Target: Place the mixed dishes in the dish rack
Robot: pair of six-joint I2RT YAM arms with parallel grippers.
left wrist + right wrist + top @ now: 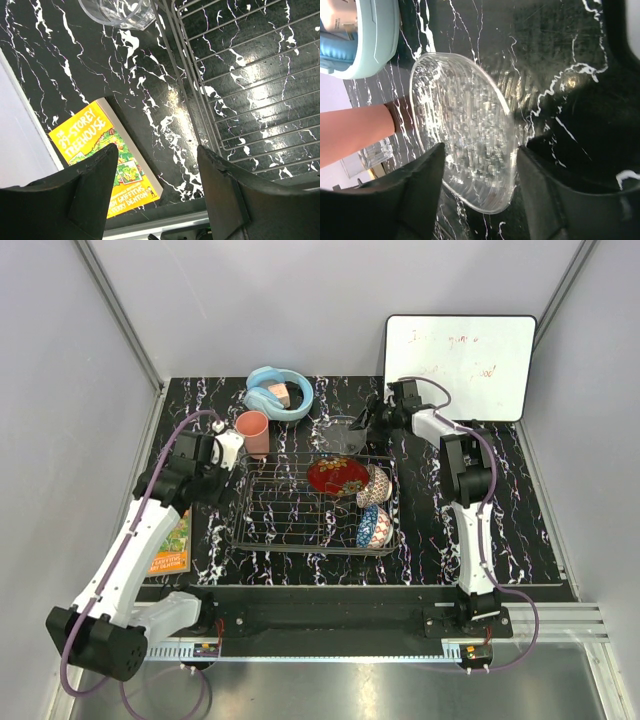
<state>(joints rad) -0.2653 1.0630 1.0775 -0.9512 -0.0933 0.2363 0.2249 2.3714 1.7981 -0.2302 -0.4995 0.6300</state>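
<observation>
My left pincer [157, 155] hung with its two fingers wide apart and nothing between them. Under it I saw the black table [150, 90]. The edge of the dish rack [240, 75] was on one side and the orange book [100, 150] lay on the other. The small glass tumbler [117, 12] stood on the table a bit past the pincer, beside the rack's edge. From above, the pink cup [253, 430] stood close by that pincer, outside the rack.

My right pincer [480, 150] was at the clear glass bowl [465, 115]. Its fingers were apart, and the near edge of the bowl sat between them. I could not tell if the fingers pressed on the glass. The bowl was on the table behind the rack, near the light blue headphones [365, 35].

Inside the rack were three dishes, all at the right end. The red dish [335, 475] was at the back. The small beige bowl [378, 485] was just beside it. The blue patterned bowl [370, 528] sat on its edge near the front corner.
</observation>
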